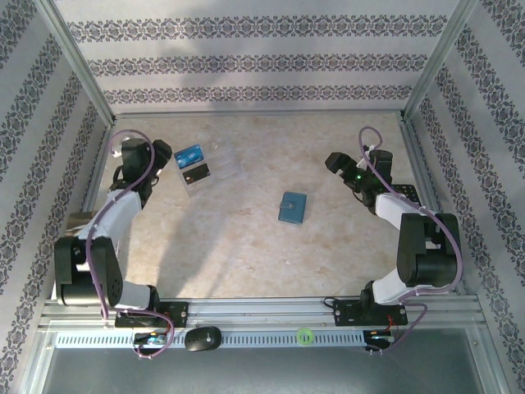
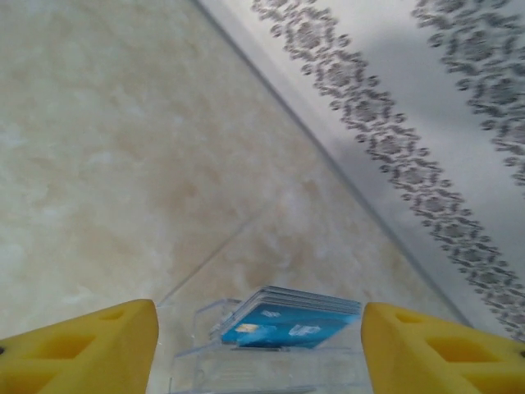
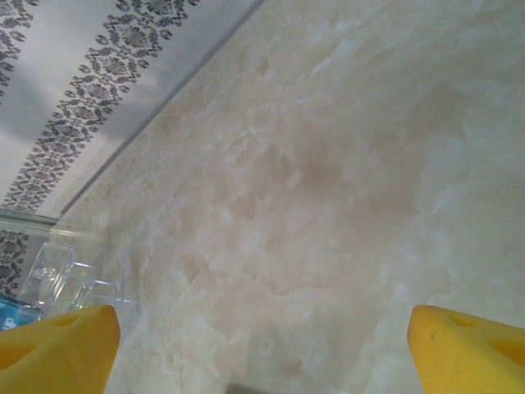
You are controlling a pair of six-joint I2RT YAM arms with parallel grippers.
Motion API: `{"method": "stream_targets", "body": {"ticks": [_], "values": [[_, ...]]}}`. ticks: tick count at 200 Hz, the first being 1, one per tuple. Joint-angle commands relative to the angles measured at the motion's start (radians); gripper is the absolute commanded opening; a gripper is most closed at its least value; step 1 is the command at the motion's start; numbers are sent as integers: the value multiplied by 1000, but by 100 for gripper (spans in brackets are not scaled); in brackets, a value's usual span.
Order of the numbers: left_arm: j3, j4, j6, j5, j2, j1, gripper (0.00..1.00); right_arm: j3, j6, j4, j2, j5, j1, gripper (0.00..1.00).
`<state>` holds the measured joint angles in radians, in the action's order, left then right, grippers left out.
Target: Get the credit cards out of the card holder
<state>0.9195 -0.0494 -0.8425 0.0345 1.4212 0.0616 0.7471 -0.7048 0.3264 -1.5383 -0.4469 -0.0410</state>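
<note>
The card holder [image 1: 293, 208] is teal-blue on a beige, marbled table [image 1: 246, 254]. At ten o'clock from it, a bright blue card [image 1: 189, 156] and a black card [image 1: 197, 173] sit on a clear tray [image 1: 220, 167]. The walls [image 1: 246, 57] are pale grey with dark floral stripes. The fingers [image 2: 82, 349] are yellow, the arms [image 1: 115, 217] black and white, and the cables [image 1: 102, 271] purple.

Print on the blue card [image 2: 291, 324] — too blurred to read; clear stand [image 2: 201, 365] cut by the bottom edge.
</note>
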Motion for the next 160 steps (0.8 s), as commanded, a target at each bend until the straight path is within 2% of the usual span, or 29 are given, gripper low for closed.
{"method": "stream_targets", "body": {"ticks": [1, 35, 62, 94, 108, 124, 160], "values": [[114, 158, -12, -60, 78, 24, 61, 26, -9, 30, 3, -51, 12, 89], [243, 227, -51, -41, 244, 44, 50, 21, -30, 55, 17, -64, 19, 87], [314, 260, -52, -66, 330, 52, 49, 29, -32, 54, 30, -75, 24, 85], [390, 298, -54, -39, 429, 76, 41, 38, -32, 36, 55, -72, 25, 84], [411, 303, -53, -17, 465, 76, 39, 45, -30, 28, 60, -70, 26, 84], [425, 301, -58, 18, 497, 75, 32, 52, -30, 21, 61, -66, 27, 83], [429, 309, -33, 45, 531, 63, 26, 78, -35, 16, 36, -70, 32, 78]]}}
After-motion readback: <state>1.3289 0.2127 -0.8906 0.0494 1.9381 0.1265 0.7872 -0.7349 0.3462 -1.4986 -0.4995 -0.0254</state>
